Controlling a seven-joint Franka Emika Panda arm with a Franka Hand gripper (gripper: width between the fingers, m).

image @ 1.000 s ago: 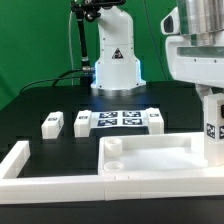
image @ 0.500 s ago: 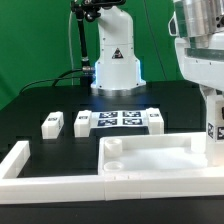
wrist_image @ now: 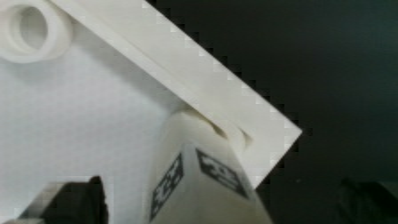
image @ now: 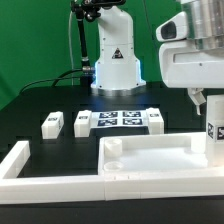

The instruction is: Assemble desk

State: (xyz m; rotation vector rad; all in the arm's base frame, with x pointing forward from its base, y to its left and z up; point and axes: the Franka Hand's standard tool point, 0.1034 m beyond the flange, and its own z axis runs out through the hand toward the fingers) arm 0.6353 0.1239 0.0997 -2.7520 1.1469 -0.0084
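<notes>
On the exterior view I see my gripper (image: pixel 203 99) hanging above the top's (image: pixel 150 152) corner at that view's right, where a leg (image: pixel 212 127) stands upright. Other legs (image: pixel 50 123) sit beside the marker board (image: pixel 118 119). On the wrist view, the jaws are wide apart, one finger (wrist_image: pixel 71 200) clear of the leg, holding nothing.

Smooth, faintly glossy white plastic is seen on the desk top (image: pixel 160 158) and leg (image: pixel 213 128); the table (image: pixel 30 105) is finished matt black.
</notes>
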